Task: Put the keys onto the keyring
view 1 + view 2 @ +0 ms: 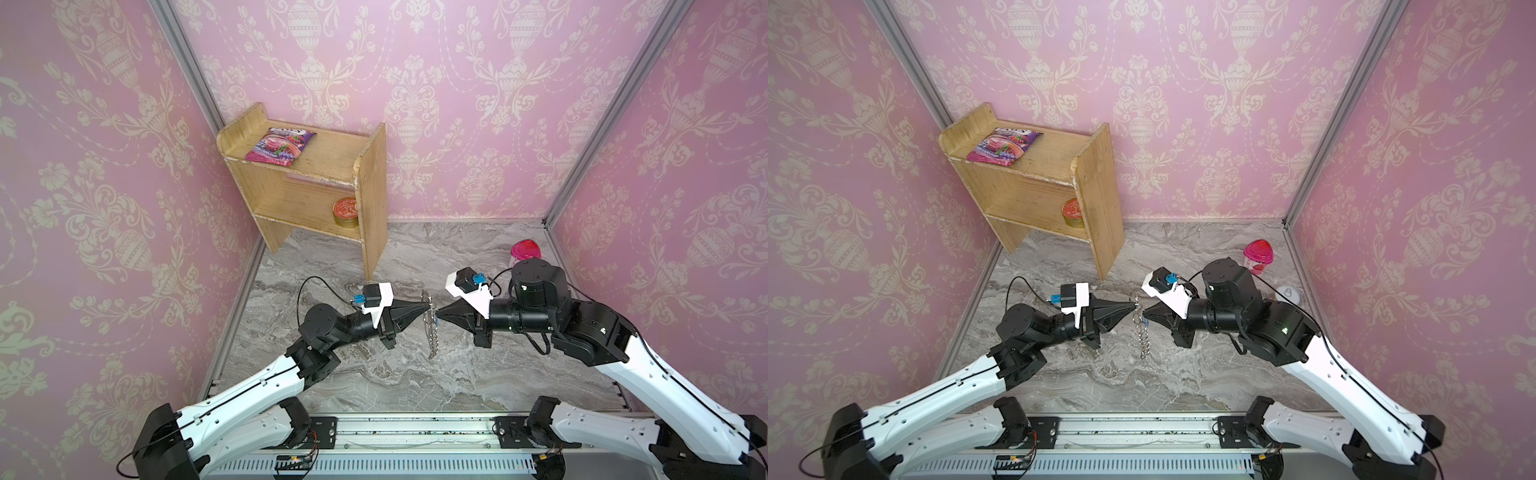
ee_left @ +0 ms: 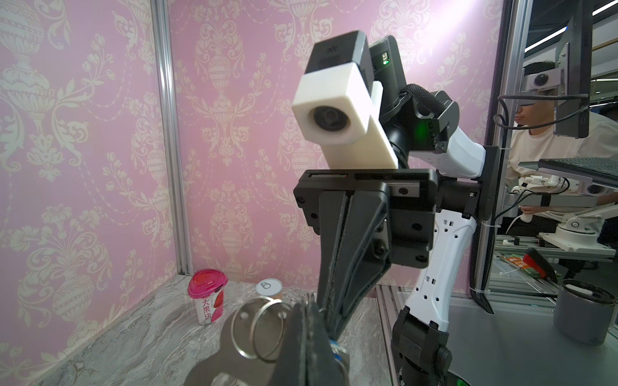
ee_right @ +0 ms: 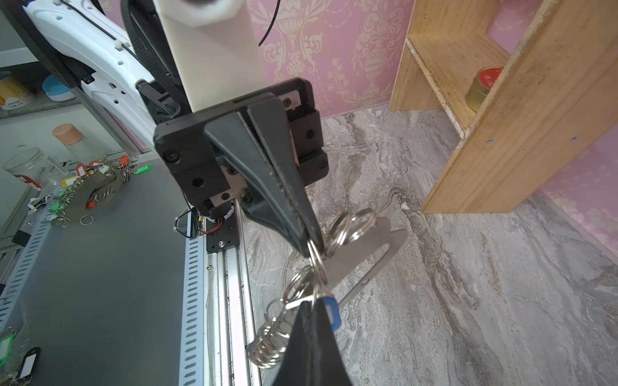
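Black tapered fingers of the right gripper (image 3: 309, 305) sit closest to the lens in the right wrist view. They are pressed together and pinch the keys (image 3: 331, 310), a small silvery bunch whose blue oblong plastic tag shows just beside the tips. Facing it, the left gripper (image 3: 311, 245) is likewise pressed together, nipping one small steel ring of the keyring (image 3: 368, 247), a flat grey-beige metal plate with a long slot and a row of rings along one edge. Keys and ring touch; whether they are already linked I cannot tell.

From the left wrist view, the left gripper (image 2: 309, 304) stands in front of the keyring (image 2: 230, 337) and the right gripper (image 2: 329, 331) meets it almost tip to tip. A sliver of the keys (image 2: 334, 344) shows blue beside the tips.

Both top views show the keyring (image 1: 430, 332) hanging edge-on over the middle of the grey marbled worktop (image 1: 415, 382), seemingly lifted off it. The left gripper (image 1: 427, 306) reaches in from 9 o'clock and the right gripper (image 1: 439, 314) from 3 o'clock, both at the plate's 12 o'clock end. The keys are too small to pick out there.

Judging by this, the threading itself is in hand. The next move likely calls for the left gripper to hold the ring steady while the right works the keys along its coil with a small, careful twist
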Available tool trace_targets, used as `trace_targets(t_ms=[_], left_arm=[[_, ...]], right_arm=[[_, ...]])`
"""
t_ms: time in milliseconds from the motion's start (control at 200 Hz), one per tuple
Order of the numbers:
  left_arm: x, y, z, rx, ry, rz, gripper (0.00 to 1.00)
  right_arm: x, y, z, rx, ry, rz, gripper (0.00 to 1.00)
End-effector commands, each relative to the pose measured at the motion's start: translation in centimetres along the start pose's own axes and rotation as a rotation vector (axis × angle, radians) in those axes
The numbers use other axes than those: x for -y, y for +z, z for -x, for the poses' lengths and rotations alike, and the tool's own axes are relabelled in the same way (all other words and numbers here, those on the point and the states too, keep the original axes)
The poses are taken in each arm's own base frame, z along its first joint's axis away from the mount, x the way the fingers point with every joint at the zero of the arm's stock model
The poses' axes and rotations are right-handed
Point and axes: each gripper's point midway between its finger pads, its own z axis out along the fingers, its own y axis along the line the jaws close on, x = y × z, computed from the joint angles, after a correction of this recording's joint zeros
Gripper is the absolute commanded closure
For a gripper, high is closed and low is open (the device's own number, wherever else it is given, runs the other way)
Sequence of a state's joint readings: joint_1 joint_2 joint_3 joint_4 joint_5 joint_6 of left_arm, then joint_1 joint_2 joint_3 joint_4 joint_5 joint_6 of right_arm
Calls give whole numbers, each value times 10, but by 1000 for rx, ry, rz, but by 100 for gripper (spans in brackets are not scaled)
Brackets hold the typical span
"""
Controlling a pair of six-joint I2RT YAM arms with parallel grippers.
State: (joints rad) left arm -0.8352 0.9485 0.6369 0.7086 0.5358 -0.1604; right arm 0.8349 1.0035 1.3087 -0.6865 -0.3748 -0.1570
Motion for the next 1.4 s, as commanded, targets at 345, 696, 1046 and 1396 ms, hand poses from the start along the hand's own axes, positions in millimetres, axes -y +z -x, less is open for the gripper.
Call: trace_targets(t_ms=[345, 696, 1046, 1396], left_arm=[[-8, 3, 10, 86, -7, 33, 100], [1, -2, 8, 61, -4, -6, 100], [9, -1, 11, 63, -13, -49, 100], [12, -1, 13, 70, -16, -66, 100]], right_arm=[[-26, 16, -2, -11, -54, 89, 100], [-13, -12, -2, 1, -76, -19, 71], [5, -22, 15, 80, -55, -67, 77], [-5, -7, 23, 104, -49, 34, 82]])
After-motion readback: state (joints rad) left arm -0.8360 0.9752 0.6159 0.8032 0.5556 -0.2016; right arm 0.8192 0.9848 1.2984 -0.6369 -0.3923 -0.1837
